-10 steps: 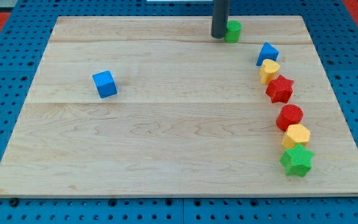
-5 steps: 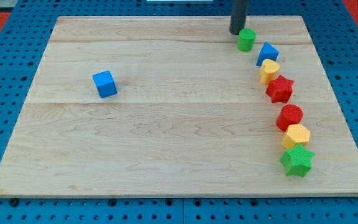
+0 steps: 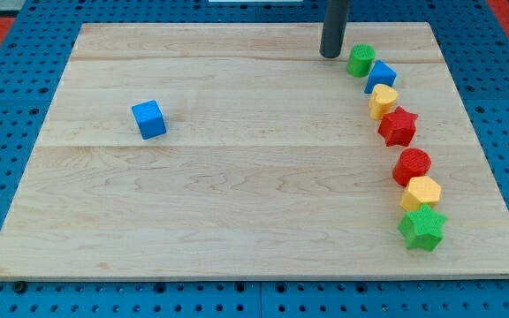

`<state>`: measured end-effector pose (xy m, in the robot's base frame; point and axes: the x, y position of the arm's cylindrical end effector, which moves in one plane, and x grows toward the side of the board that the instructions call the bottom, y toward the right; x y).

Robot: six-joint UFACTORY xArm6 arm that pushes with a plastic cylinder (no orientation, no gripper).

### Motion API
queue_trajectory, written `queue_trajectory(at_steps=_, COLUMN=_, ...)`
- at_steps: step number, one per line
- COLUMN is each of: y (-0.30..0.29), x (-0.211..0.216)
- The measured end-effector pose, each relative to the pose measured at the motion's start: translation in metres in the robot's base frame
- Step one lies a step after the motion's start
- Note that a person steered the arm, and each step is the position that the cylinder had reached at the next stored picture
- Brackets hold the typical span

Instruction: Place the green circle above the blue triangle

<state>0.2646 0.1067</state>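
Note:
The green circle (image 3: 360,60) sits near the view's top right, touching or nearly touching the upper left of the blue triangle (image 3: 380,76). My tip (image 3: 330,55) is a dark rod standing just left of the green circle, a small gap apart from it. The wooden board (image 3: 237,177) carries all the blocks.
Below the blue triangle runs a curved line of blocks: a yellow block (image 3: 383,100), a red star (image 3: 398,127), a red circle (image 3: 411,166), a yellow hexagon (image 3: 422,192) and a green star (image 3: 422,228). A blue cube (image 3: 148,118) lies at the left.
The green circle has been pushed right and down from the top edge to beside the blue triangle. My tip followed it and now stands a little left of it.

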Motion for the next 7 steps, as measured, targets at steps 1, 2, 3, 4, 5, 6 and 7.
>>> queue_trajectory(at_steps=1, y=0.0, x=0.026)
queue_trajectory(at_steps=2, y=0.029, x=0.028)
queue_trajectory(at_steps=3, y=0.055, x=0.02)
queue_trajectory(at_steps=4, y=0.011, x=0.015)
queue_trajectory(at_steps=5, y=-0.047, x=0.04)
queue_trajectory(at_steps=6, y=-0.056, x=0.145)
queue_trajectory(at_steps=7, y=-0.121, x=0.195)
